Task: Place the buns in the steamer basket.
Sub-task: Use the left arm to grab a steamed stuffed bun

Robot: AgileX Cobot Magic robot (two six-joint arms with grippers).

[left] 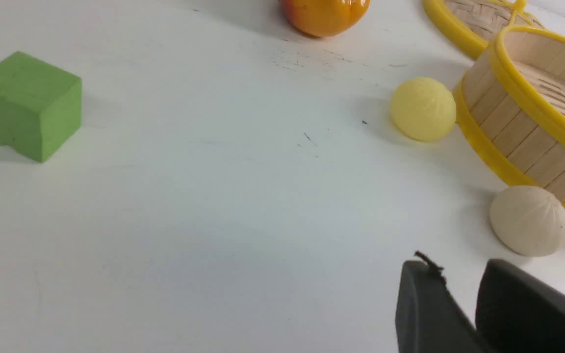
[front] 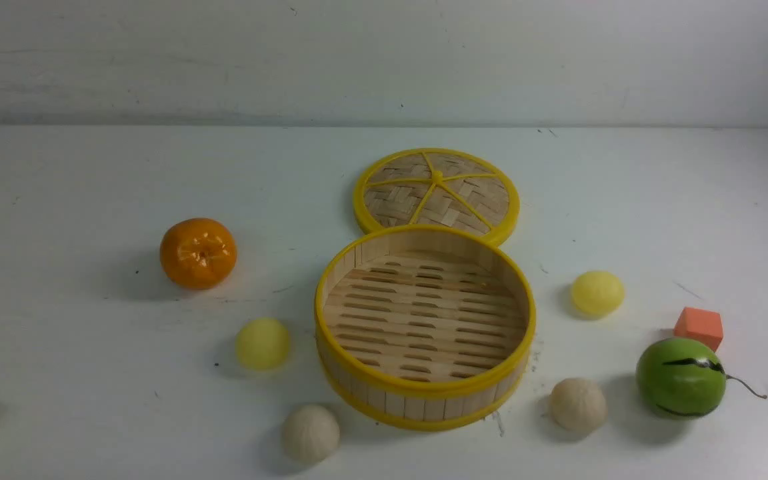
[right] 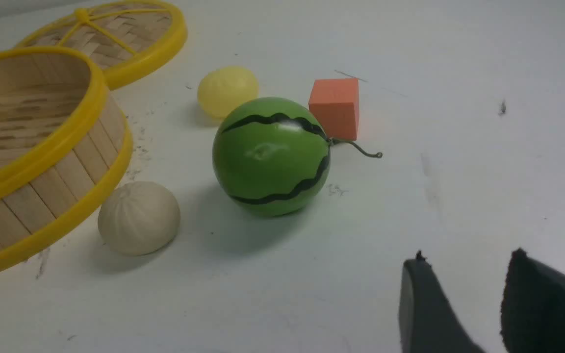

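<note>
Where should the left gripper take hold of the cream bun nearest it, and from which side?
Probably across the round middle of the cream bun, the left gripper coming straight down from above. It sits dome up on the table, and the steamer basket wall stands close beside it, so let the jaws close along that wall, not across it.

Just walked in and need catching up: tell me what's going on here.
Nothing is held yet. The steamer basket sits empty. On the table around it lie two yellow buns and two cream buns. The left gripper and right gripper are open, low over the table.
</note>
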